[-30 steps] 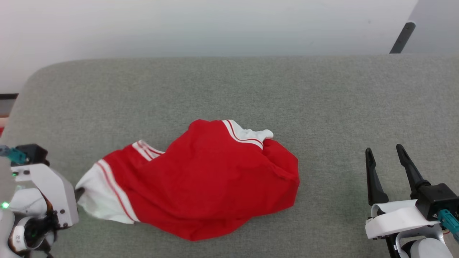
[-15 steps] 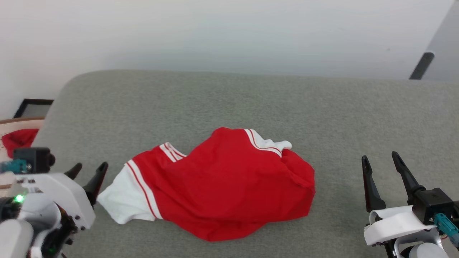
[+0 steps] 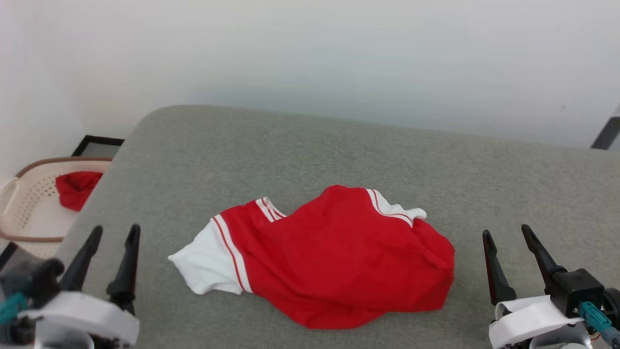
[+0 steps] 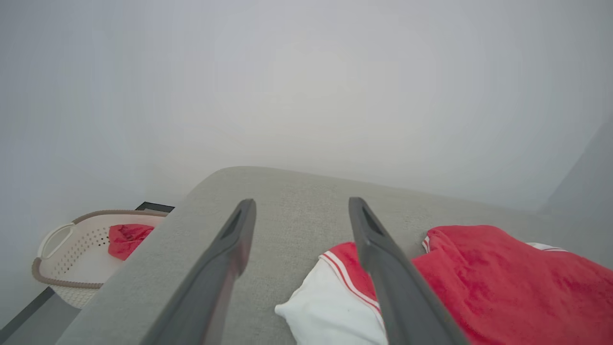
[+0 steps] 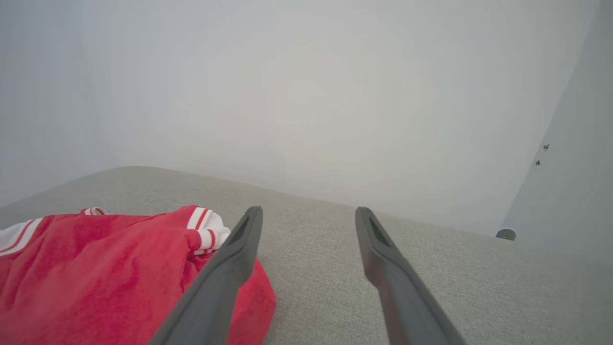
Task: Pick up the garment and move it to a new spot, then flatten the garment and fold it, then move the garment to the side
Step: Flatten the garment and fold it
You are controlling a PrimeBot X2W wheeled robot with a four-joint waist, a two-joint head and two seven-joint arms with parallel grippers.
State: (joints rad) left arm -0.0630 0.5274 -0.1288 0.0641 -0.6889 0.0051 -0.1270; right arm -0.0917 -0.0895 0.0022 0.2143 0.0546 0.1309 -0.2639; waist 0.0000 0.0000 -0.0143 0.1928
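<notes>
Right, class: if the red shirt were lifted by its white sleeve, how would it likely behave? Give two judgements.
Probably floppy: the red shirt lies crumpled in soft folds on the grey cushion, so it would drape and hang. Pushed, it would likely bunch up rather than slide whole, given the textured surface.

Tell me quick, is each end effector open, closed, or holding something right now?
Left end effector: open, holding nothing, clear of the garment.
Right end effector: open, holding nothing.
</notes>
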